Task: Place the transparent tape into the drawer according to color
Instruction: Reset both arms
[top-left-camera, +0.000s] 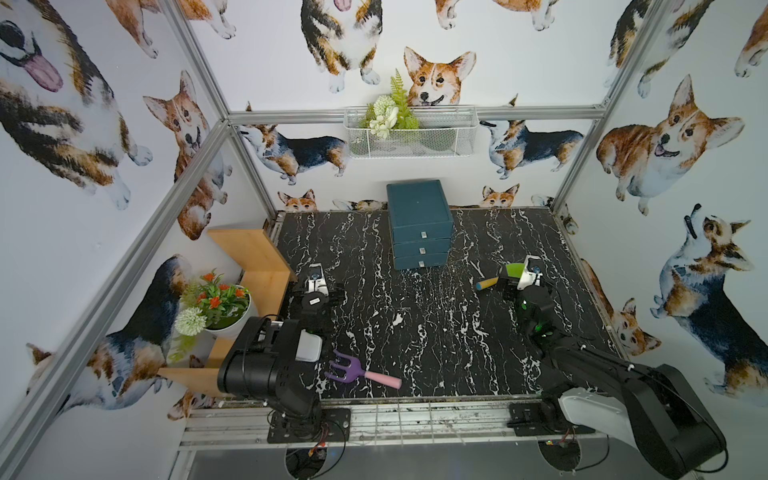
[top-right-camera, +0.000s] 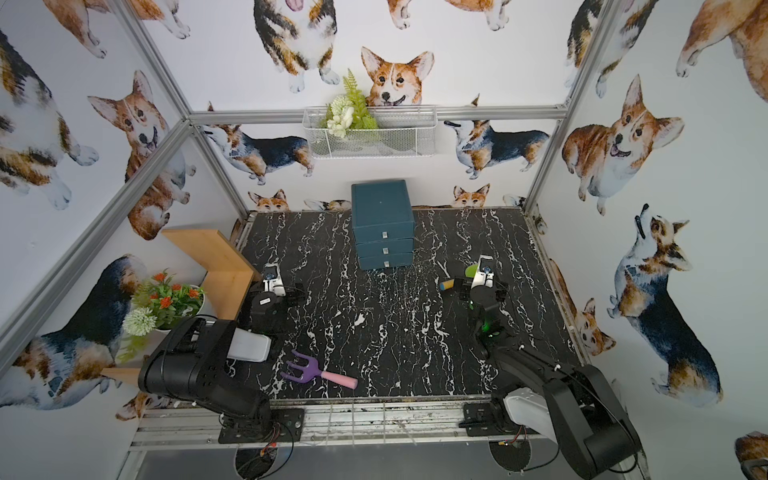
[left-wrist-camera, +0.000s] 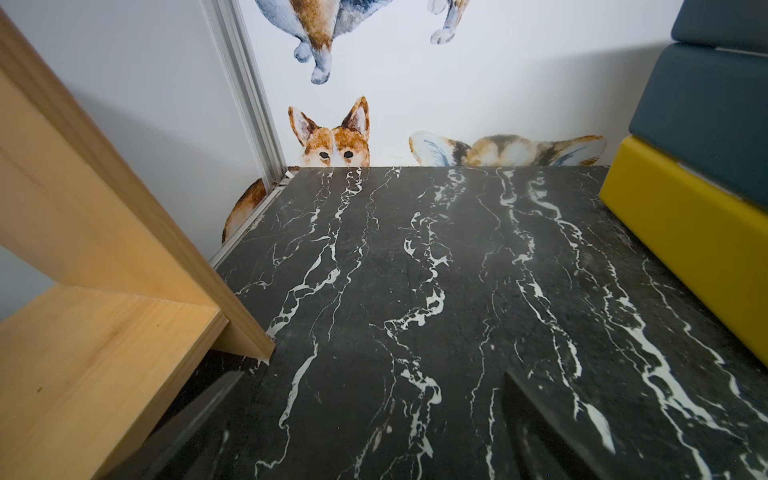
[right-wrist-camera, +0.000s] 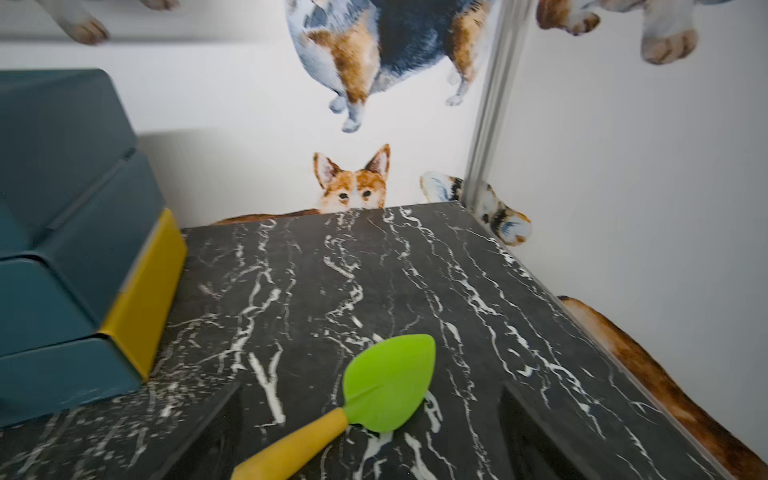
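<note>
black marble bench (top-left-camera: 415, 332) with a green trowel (right-wrist-camera: 390, 382).
left tool (left-wrist-camera: 370, 386) and right tool (right-wrist-camera: 370, 395) both spread wide, empty; trowel lies between the right tool's jaws.

drawer cabinet (top-right-camera: 382, 210): back centre, closed | purple rake (top-right-camera: 305, 371): front, lying flat | green trowel (top-right-camera: 449, 285): right

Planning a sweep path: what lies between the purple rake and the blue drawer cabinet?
Nothing; both top views show only bare black marble tabletop between the purple rake and the blue drawer cabinet.
</note>
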